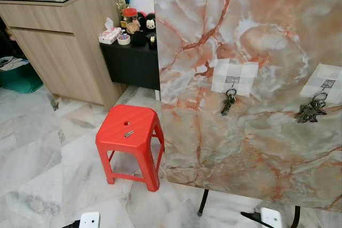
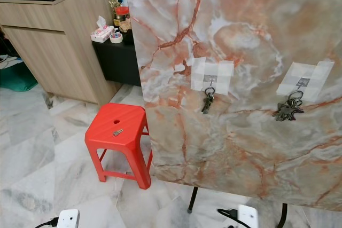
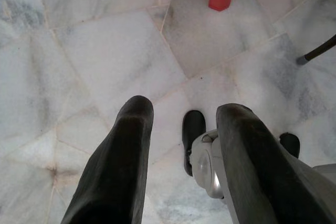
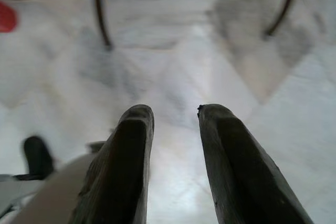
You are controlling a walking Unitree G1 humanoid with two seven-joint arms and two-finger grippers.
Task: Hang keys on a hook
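A single small key point(image 1: 128, 133) lies on top of a red plastic stool point(image 1: 131, 140) to the left of an upright marble-patterned board point(image 1: 251, 89). Two taped hooks are on the board. A key bunch point(image 1: 228, 101) hangs from the left hook point(image 1: 233, 81), and a bigger bunch point(image 1: 311, 109) hangs from the right hook point(image 1: 326, 85). My left gripper point(image 3: 184, 114) hangs low over the floor, open and empty. My right gripper point(image 4: 174, 113) also points at the floor, open with nothing between its fingers.
A wooden cabinet point(image 1: 59, 41) stands at the back left, with a low black table point(image 1: 131, 60) of small items beside it. The board stands on thin black legs point(image 1: 203, 202). Marble floor point(image 1: 43, 158) spreads to the left of the stool.
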